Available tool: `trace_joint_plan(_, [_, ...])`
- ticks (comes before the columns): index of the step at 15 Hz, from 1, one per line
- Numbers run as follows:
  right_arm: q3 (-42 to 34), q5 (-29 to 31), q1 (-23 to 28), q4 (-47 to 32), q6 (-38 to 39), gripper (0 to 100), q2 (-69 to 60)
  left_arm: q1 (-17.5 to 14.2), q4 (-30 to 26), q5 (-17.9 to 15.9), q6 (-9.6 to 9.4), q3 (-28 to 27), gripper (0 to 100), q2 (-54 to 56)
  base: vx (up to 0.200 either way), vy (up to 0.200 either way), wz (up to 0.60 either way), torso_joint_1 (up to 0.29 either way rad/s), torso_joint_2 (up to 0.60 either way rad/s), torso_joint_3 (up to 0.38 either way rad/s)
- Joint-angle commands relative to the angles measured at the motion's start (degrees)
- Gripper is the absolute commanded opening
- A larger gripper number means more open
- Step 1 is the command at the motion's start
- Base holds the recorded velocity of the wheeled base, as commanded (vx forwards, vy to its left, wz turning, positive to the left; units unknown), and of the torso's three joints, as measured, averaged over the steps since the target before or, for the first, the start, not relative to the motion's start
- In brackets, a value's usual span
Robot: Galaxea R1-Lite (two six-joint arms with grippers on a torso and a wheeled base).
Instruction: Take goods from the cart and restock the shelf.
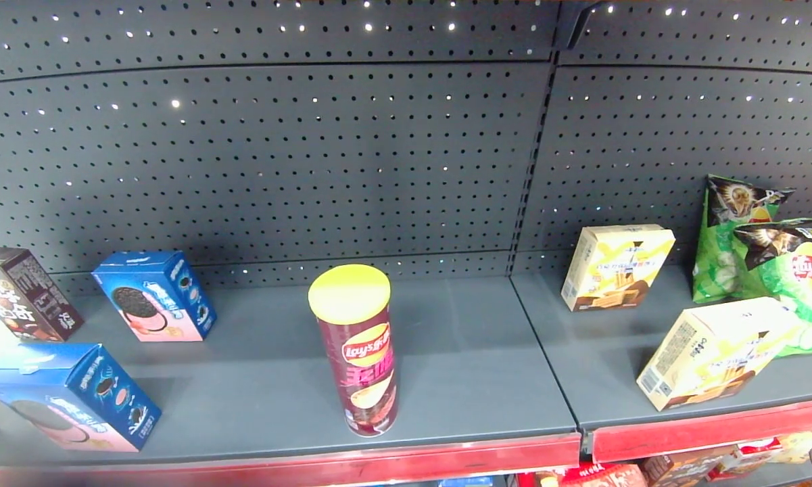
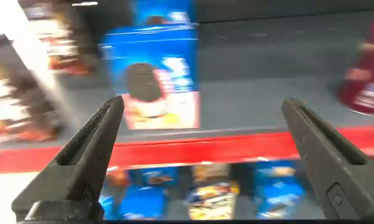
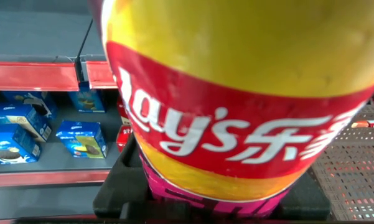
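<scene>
A maroon chips can with a yellow lid (image 1: 360, 352) stands upright mid-shelf on the grey shelf board (image 1: 473, 365). Another chips can (image 3: 236, 118), red, yellow and pink, sits very close in the right wrist view, resting against the black body of my right gripper (image 3: 121, 193), which is shut on it; the fingertips are hidden behind it. My left gripper (image 2: 202, 106) is open and empty in front of the shelf's red edge, facing a blue cookie box (image 2: 152, 74). The shelf's maroon can (image 2: 367, 87) shows off to one side.
Two blue cookie boxes (image 1: 155, 294) (image 1: 74, 396) and a dark box (image 1: 24, 294) stand on the shelf's left. Two yellow boxes (image 1: 615, 267) (image 1: 713, 352) and green chip bags (image 1: 777, 264) are on the right. A perforated back panel (image 1: 311, 155) rises behind. Lower shelves hold more blue boxes (image 3: 81, 137).
</scene>
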State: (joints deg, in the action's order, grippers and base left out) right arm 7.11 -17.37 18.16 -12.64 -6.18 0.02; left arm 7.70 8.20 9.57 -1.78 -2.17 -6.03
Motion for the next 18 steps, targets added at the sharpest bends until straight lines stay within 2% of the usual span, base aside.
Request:
trace_joint_plan(1, [0.01,-0.03,0.03,-0.01,0.03,0,-0.02,0.03,-0.38,-4.56,0.46,-0.03,100,0.15,0.000,0.000,0.00,0.000,0.00,0.000])
trace_joint_plan(2, [0.01,-0.12,0.03,-0.01,0.38,0,-0.02,0.03,-5.04,-10.01,-0.33,-0.47,100,0.15,0.000,0.000,0.00,0.000,0.00,0.000])
trace_joint_plan(4, [0.01,0.23,0.03,-0.01,0.91,0,-0.02,-0.06,-5.66,-9.92,-3.41,2.08,100,0.15,0.000,0.000,0.00,0.000,0.00,0.000])
trace_joint_plan(5, [0.01,0.23,0.03,-0.01,0.64,0,-0.02,-0.06,-5.83,-8.95,-3.67,2.17,100,0.15,0.000,0.000,0.00,0.000,0.00,0.000])
trace_joint_plan(6, [0.01,0.23,0.03,-0.01,0.47,0,-0.02,-0.06,-5.92,-6.85,-2.97,2.17,100,0.15,0.000,0.000,0.00,0.000,0.00,0.000])
trace_joint_plan(7, [0.01,0.23,0.03,-0.01,0.47,0,-0.02,-0.06,-5.92,-6.49,-2.70,2.17,100,0.15,0.000,0.000,0.00,0.000,0.00,0.000])
trace_joint_plan(8, [0.01,0.06,0.03,-0.01,0.29,0,-0.02,-0.06,-6.62,-6.05,-1.30,2.17,100,0.15,0.000,0.000,0.00,0.000,0.00,0.000])
trace_joint_plan(9, [0.01,0.15,0.03,-0.01,0.47,0,-0.02,0.03,-8.20,-6.41,-0.77,2.17,100,0.15,0.000,0.000,0.00,0.000,0.00,0.000])
trace_joint_plan(11, [0.01,-0.03,0.03,-0.01,0.64,0,-0.02,0.12,-8.38,-12.21,-0.59,2.17,100,0.15,0.000,0.000,0.00,0.000,0.00,0.000])
trace_joint_plan(18, [0.19,-0.38,-0.06,0.51,0.64,0,-0.02,0.56,-8.38,-11.33,-0.07,2.17,100,0.15,0.000,0.000,0.00,0.000,0.00,0.000])
